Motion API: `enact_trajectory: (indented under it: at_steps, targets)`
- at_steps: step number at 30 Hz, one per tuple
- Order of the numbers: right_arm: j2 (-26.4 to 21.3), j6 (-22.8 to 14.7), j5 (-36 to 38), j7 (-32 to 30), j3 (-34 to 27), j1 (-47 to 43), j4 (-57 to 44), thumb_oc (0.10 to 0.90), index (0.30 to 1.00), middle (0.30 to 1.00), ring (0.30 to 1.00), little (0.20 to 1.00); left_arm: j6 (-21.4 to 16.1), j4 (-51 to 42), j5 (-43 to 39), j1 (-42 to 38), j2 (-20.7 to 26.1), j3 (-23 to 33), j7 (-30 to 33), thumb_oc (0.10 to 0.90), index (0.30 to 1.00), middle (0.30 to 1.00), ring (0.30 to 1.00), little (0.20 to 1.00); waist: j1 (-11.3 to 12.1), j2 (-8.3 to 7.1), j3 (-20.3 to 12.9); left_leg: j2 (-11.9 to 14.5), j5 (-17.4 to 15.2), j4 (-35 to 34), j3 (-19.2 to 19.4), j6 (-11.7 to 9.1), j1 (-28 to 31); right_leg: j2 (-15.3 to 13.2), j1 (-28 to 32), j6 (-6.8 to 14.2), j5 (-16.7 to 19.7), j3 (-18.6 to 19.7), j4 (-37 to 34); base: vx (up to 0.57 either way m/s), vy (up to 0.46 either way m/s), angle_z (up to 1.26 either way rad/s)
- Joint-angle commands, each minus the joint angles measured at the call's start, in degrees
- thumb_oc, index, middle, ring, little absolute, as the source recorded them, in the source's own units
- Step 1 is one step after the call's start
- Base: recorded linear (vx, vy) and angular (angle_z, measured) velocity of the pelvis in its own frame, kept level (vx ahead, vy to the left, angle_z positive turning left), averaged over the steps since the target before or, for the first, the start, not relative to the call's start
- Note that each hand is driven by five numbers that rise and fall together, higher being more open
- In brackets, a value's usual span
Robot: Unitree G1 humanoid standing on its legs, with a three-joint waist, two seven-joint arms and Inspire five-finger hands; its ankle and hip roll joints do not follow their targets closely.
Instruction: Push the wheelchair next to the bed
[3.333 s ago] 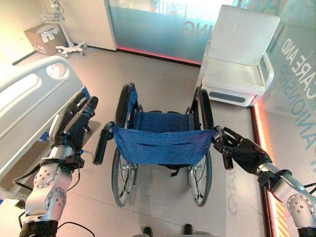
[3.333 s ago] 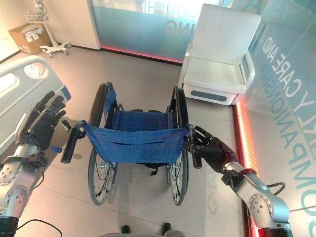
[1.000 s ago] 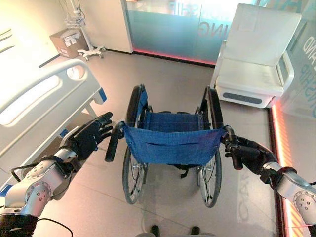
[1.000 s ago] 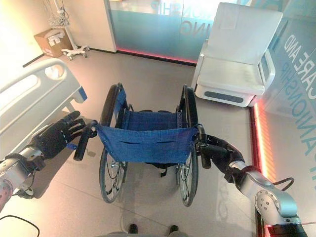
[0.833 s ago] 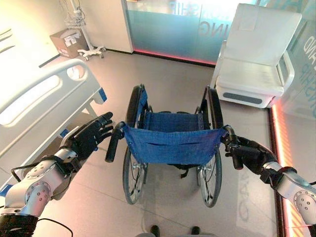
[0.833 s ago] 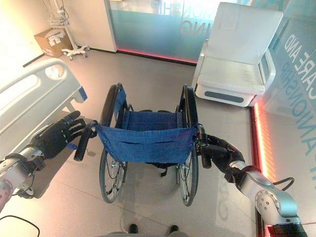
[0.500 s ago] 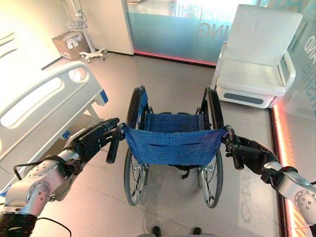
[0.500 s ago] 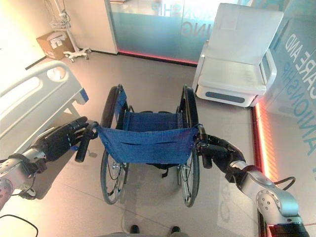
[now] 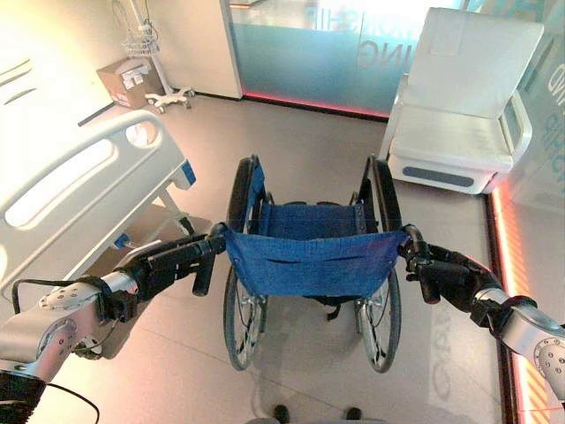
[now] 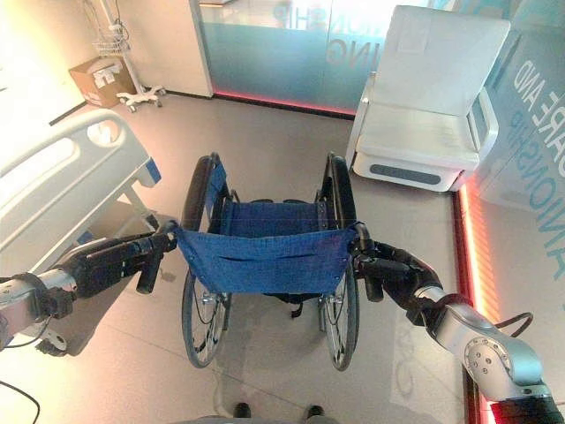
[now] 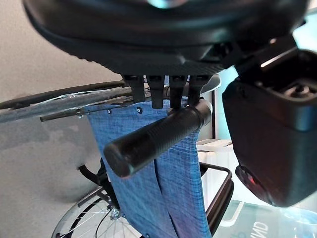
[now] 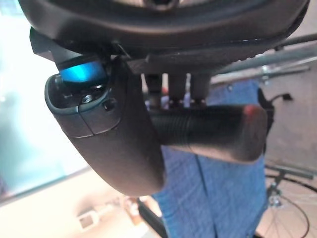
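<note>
Now right robot hand (image 9: pixel 446 276) round wheelchair (image 9: pixel 305 256) handle, bed (image 9: pixel 71 190) alongside.

The folding wheelchair with a blue woven fabric backrest (image 9: pixel 311 262) has black tyres, black ribbed rubber push handles (image 11: pixel 157 137) and silvery spoked wheels; the cloth shows a fine heathered weave with darker stitched seams. The white plastic hospital bed footboard (image 9: pixel 84 190) carries small blue corner tabs. The white padded reclining chair (image 9: pixel 463 106) has a grey strip along its base. The brown cardboard box (image 9: pixel 124 81) sits by pale walls, beside frosted teal glass panels edged with a red glow; the floor is beige-grey
</note>
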Motion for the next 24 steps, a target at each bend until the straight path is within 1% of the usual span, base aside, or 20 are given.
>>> enact_trajectory:
  at_steps: [1, 8, 11, 15, 17, 19, 22, 24]
  targets:
    - [-3.0, -6.01, 12.39, 6.53, 4.92, -8.14, -5.7, 0.4, 0.3, 0.3, 0.3, 0.3, -5.57, -5.21, -4.39, -7.11, 3.22, -1.94, -2.5, 0.8, 0.9, 0.9, 0.9, 0.9, 0.91, -0.02, -3.83, -2.09, -2.91, 0.58, 3.45, -1.32, 0.99, 0.54, 0.71, 2.07, -0.17, -2.55, 0.08, 0.0, 0.0, 0.0]
    - [-4.19, -5.8, 13.61, 7.5, 4.96, -8.3, -5.19, 0.4, 0.3, 0.3, 0.3, 0.3, -7.73, -5.42, -1.87, -8.5, 4.28, -2.85, -0.77, 0.8, 0.9, 0.9, 0.9, 0.9, 0.57, -0.01, -4.12, -2.0, -3.01, 0.58, 3.61, -1.42, 1.17, 0.77, 0.86, 1.89, -0.37, -2.18, 0.08, 0.0, 0.0, 0.0]
    - [-4.21, -5.65, 13.62, 7.96, 5.49, -8.84, -4.54, 0.4, 0.3, 0.3, 0.3, 0.3, -8.24, -4.28, -0.82, -10.01, 4.18, -4.33, -0.29, 0.8, 0.9, 0.9, 0.9, 0.9, 0.46, -0.08, -4.39, -1.99, -3.04, 0.58, 3.67, -1.4, 1.15, 0.84, 0.89, 1.84, -0.48, -1.99, 0.08, 0.0, 0.0, 0.0]
    - [-4.24, -5.43, 13.24, 8.65, 6.01, -9.35, -3.76, 0.4, 0.3, 0.3, 0.3, 0.3, -7.72, -3.13, -0.31, -11.44, 3.71, -5.91, -0.57, 0.8, 0.9, 0.9, 0.9, 0.9, 0.41, -0.11, -4.54, -2.01, -3.12, 0.58, 3.75, -1.37, 1.27, 0.78, 1.04, 1.83, -0.55, -2.12, 0.08, 0.0, 0.0, 0.0]
    - [-4.09, -5.37, 12.56, 9.08, 6.73, -9.8, -3.47, 0.4, 0.3, 0.3, 0.3, 0.3, -6.64, -2.1, -0.65, -12.56, 3.53, -7.45, -1.87, 0.8, 0.9, 0.9, 0.9, 0.9, 0.3, -0.07, -4.7, -2.03, -3.17, 0.58, 3.86, -1.3, 1.28, 0.77, 1.02, 1.79, -0.55, -2.08, 0.08, 0.0, 0.0, 0.0]
    - [-4.03, -5.74, 12.11, 9.14, 7.48, -10.04, -3.42, 0.4, 0.3, 0.3, 0.3, 0.3, -6.41, -1.77, -1.21, -13.42, 3.18, -8.92, -2.03, 0.8, 0.9, 0.9, 0.9, 0.9, 0.24, -0.05, -4.72, -2.03, -3.16, 0.58, 3.95, -1.3, 1.25, 0.76, 1.0, 1.82, -0.55, -2.05, 0.08, 0.0, 0.0, 0.0]
    - [-3.97, -6.14, 11.61, 9.47, 8.41, -10.58, -2.96, 0.4, 0.3, 0.3, 0.3, 0.3, -6.17, -1.28, -3.18, -14.67, 2.55, -10.92, -1.29, 0.8, 0.9, 0.9, 0.9, 0.9, 0.09, -0.07, -4.75, -2.02, -3.2, 0.58, 4.03, -1.28, 1.35, 0.79, 1.05, 1.85, -0.55, -1.88, 0.08, 0.0, 0.0, 0.0]
    - [-3.65, -6.5, 10.91, 9.71, 9.47, -11.28, -2.41, 0.4, 0.3, 0.3, 0.3, 0.3, -6.12, -0.71, -6.11, -15.71, 1.25, -12.34, -0.78, 0.8, 0.9, 0.9, 0.9, 0.9, -0.03, -0.11, -4.92, -2.02, -3.2, 0.58, 4.04, -1.28, 1.4, 0.82, 1.14, 1.82, -0.62, -1.79, 0.08, 0.0, 0.0, 0.0]
